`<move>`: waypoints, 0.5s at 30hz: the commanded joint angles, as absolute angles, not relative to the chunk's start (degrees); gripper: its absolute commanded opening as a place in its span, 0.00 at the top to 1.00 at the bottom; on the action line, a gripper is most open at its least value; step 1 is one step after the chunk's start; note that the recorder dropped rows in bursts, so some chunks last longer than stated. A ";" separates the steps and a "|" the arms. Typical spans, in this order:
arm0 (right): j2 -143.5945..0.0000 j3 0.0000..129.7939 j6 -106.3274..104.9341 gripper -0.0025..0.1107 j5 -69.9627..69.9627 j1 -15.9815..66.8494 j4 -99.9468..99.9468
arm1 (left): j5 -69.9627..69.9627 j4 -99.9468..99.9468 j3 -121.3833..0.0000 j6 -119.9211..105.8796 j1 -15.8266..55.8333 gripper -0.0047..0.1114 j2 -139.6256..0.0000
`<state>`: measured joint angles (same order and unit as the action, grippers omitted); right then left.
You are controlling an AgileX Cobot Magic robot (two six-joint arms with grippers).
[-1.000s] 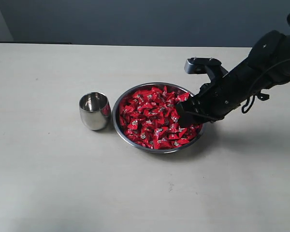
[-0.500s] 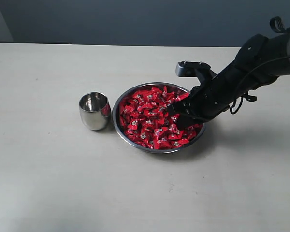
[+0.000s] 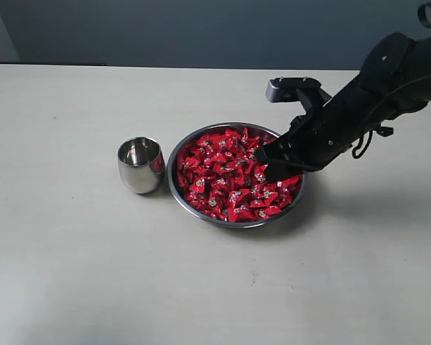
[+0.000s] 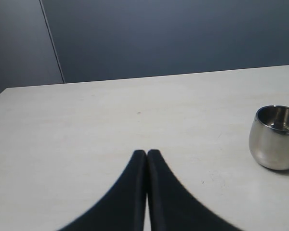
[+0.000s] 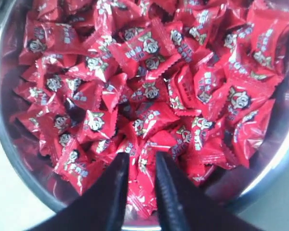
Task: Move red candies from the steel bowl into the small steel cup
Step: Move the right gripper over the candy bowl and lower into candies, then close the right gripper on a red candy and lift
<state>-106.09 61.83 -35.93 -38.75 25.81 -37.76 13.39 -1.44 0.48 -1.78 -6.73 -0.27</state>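
**Handling the red candies: grip and orientation**

The red candies [image 3: 226, 180] fill the steel bowl [image 3: 171, 180], which sits on the worktop [image 3: 93, 273] just beside the small steel cup [image 3: 140, 165].

Expect each candy to be light, with a slick, crinkly foil wrapper that deforms and may slip. Pinch across the padded middle of the wrapper, not the thin crimped ends.

The candies lie heaped in every direction, with no common heading. Each one's long axis runs crimp to crimp, so read it per piece. The cup stands upright, mouth up.

The right tool [image 5: 140, 161] hangs over the pile at the bowl's right side. Its jaws are narrowly apart with red wrapper in the gap, but you cannot tell whether a candy is gripped. The left tool [image 4: 147, 153] is closed and empty.
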 commanded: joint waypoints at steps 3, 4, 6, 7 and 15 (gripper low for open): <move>-110.18 62.10 -36.00 0.61 -38.48 25.75 -39.21 | 13.28 -1.55 0.00 -1.68 -6.85 0.96 0.00; -110.58 62.10 -36.00 0.62 -38.48 25.75 -40.26 | 13.28 -1.55 0.00 -1.68 -6.85 0.96 0.00; -110.99 62.10 -36.00 0.63 -38.48 25.75 -40.38 | 13.28 -1.55 0.00 -1.68 -6.85 0.96 0.00; -111.10 62.10 -36.00 0.65 -38.48 25.75 -40.38 | 13.28 -1.55 0.00 -1.68 -6.85 0.96 0.00; -110.09 62.10 -36.00 0.98 -38.59 25.75 -40.27 | 13.28 -1.55 0.00 -1.68 -6.85 0.96 0.00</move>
